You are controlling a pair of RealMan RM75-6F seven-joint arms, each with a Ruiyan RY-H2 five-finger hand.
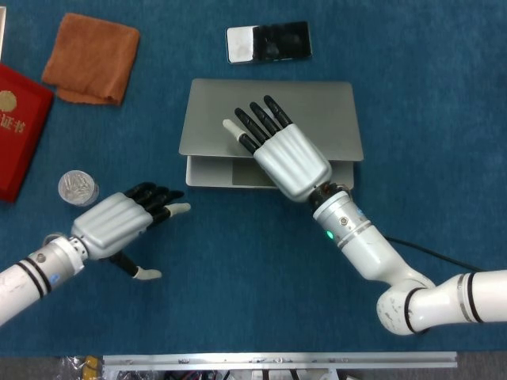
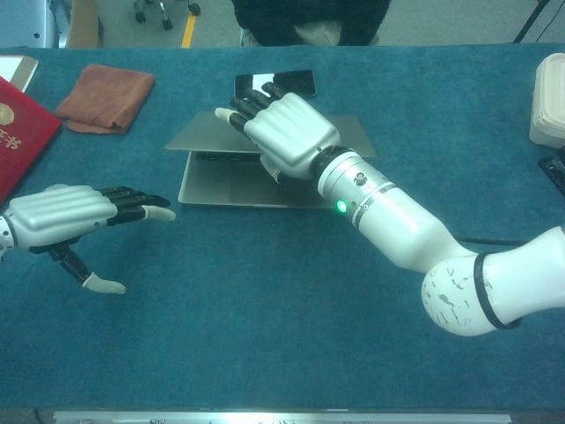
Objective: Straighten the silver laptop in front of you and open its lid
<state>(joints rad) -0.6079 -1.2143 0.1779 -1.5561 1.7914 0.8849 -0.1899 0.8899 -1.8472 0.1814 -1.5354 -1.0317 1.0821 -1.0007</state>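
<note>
Laptop (image 2: 231,181) lid ajar, perhaps keyboard

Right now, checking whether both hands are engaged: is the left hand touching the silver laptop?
Apart. The head view shows the left hand with blue table between its fingertips and the silver laptop.

Both arms are showing glossy white shells ringed with thin black bands. The right hand (image 1: 291,161) and left hand (image 1: 117,220) are wearing ribbed silver-white backs, black fingers and pale tips. A green light is glowing on the right wrist, and a black cable is trailing behind that forearm.
</note>
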